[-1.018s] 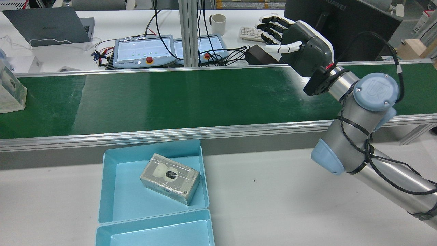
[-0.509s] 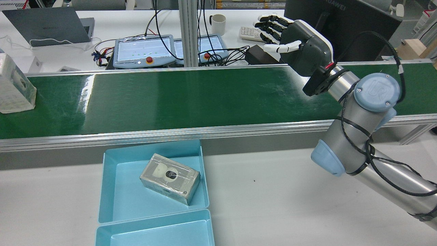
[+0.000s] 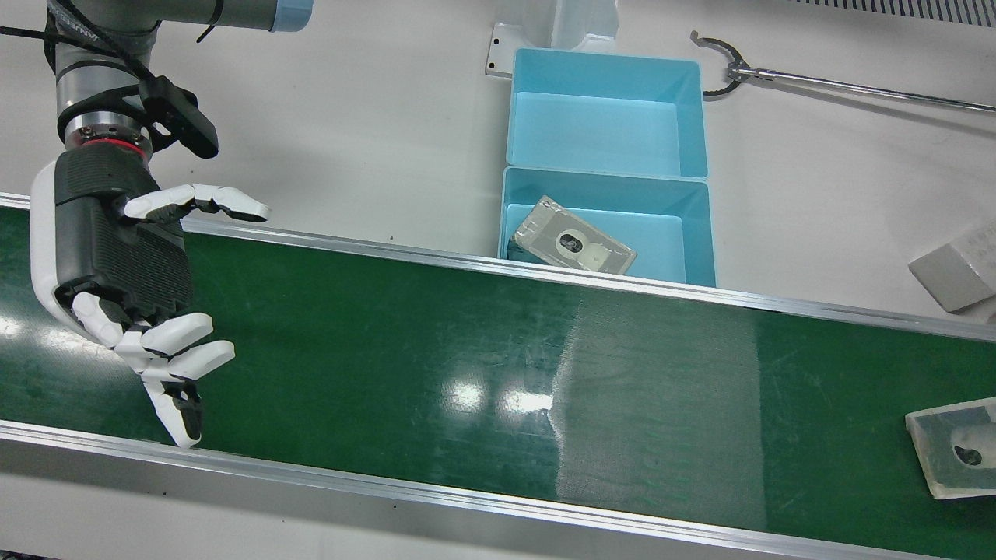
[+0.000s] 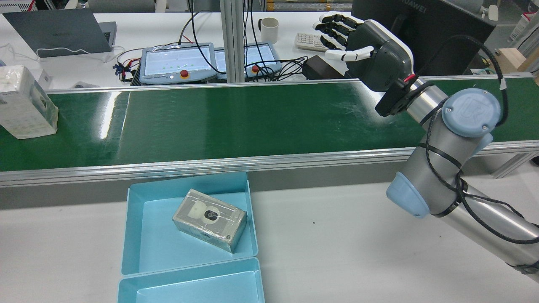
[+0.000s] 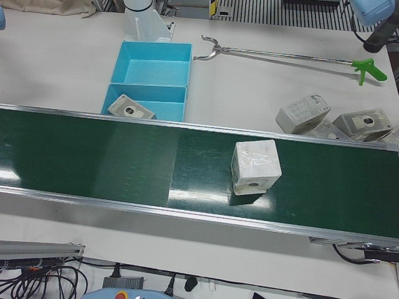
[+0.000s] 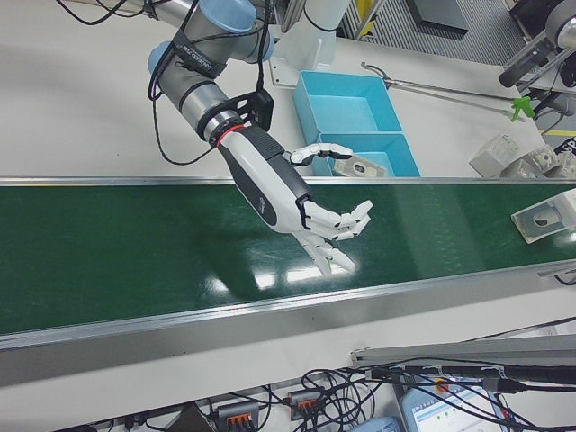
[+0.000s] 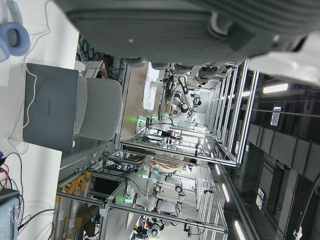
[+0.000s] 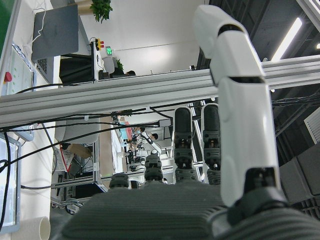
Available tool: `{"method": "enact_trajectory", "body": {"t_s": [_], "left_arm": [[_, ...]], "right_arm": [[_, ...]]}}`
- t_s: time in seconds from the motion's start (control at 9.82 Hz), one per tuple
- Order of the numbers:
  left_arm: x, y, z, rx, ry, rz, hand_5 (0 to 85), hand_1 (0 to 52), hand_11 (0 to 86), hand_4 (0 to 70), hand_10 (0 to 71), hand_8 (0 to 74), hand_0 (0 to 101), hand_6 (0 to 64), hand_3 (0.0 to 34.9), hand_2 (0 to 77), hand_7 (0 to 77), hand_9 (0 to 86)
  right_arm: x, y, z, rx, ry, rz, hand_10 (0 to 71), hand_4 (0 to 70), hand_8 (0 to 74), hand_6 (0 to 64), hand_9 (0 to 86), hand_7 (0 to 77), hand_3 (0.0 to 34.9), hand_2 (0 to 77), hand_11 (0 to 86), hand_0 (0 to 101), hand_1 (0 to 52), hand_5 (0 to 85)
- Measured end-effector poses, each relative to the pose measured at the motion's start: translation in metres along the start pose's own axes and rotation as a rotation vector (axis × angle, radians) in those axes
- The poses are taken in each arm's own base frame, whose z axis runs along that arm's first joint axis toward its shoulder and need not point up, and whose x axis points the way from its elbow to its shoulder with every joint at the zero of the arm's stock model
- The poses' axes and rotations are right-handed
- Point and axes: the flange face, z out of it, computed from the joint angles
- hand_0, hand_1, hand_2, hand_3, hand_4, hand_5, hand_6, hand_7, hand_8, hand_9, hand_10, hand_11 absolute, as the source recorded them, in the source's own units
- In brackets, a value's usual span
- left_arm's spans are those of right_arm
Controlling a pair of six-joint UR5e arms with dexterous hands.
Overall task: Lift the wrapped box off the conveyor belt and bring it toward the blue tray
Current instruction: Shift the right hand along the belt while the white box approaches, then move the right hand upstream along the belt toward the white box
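The right hand [image 4: 370,50] hangs over the far side of the green belt [image 4: 236,122] with its fingers spread, holding nothing. The wrapped box [image 4: 26,103] sits on the belt, well apart from the hand. This looks like the waiting step; next the hand must close around the box and carry it to the blue tray [image 4: 139,235].

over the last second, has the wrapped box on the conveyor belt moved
Yes. In the rear view the wrapped box has travelled rightward along the conveyor belt, toward the open right hand; it was half out of view at the left edge before.
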Motion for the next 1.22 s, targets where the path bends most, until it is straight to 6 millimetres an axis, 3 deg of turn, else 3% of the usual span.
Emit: {"method": "enact_trajectory", "body": {"t_s": [0.31,0.41,0.51,0.71,0.92,1.02,1.22], "left_arm": [[0.0,0.0,0.0,0.0,0.0,0.0,1.1,0.0,0.0,0.0,0.5,0.5,0,0.0,0.0,0.5,0.0,0.0],[0.0,0.0,0.0,0.0,0.0,0.0,1.1,0.0,0.0,0.0,0.5,0.5,0,0.0,0.0,0.5,0.0,0.0],[0.0,0.0,0.0,0.0,0.0,0.0,1.1,0.0,0.0,0.0,0.5,0.5,0,0.0,0.0,0.5,0.0,0.0],[0.0,0.0,0.0,0.0,0.0,0.0,1.1,0.0,0.0,0.0,0.5,0.5,0,0.0,0.0,0.5,0.5,0.0],[0.0,0.0,0.0,0.0,0.0,0.0,1.1,0.0,0.0,0.0,0.0,0.0,0,0.0,0.0,0.5,0.5,0.0],[0.0,0.0,0.0,0.0,0.0,0.0,1.1,0.0,0.0,0.0,0.0,0.0,0,0.0,0.0,0.5,0.0,0.0],[0.0,0.0,0.0,0.0,0.0,0.0,1.1,0.0,0.0,0.0,0.0,0.0,0,0.0,0.0,0.5,0.5,0.0]], "right_arm": [[0.003,0.0,0.0,0.0,0.004,0.0,1.1,24.0,4.4,13.1,11.4,33.8,10.7,20.7,2.7,51,18.0,33.8],[0.007,-0.002,0.0,0.004,0.009,-0.001,1.1,24.0,4.4,13.1,11.4,33.8,9.4,22.4,3.3,51,20.2,34.9],[0.013,-0.006,0.001,0.013,0.016,-0.002,2.7,24.0,6.0,13.6,12.0,34.9,9.3,29.5,6.0,55,24.5,34.9],[0.035,-0.017,0.003,0.042,0.043,-0.008,2.7,24.0,6.0,13.6,12.0,34.9,9.3,29.5,6.0,55,24.5,34.9],[0.061,-0.021,0.007,0.072,0.069,-0.027,0.0,21.8,3.8,13.6,10.9,34.9,12.1,27.3,1.6,54,21.8,35.5],[0.069,-0.025,0.009,0.088,0.061,-0.035,0.0,20.2,3.8,12.5,10.9,33.3,13.8,25.6,1.6,52,20.2,35.5],[0.075,-0.029,0.014,0.101,0.04,-0.038,0.0,20.2,3.8,12.5,8.7,33.3,13.8,25.6,1.6,52,20.2,35.5]]}}
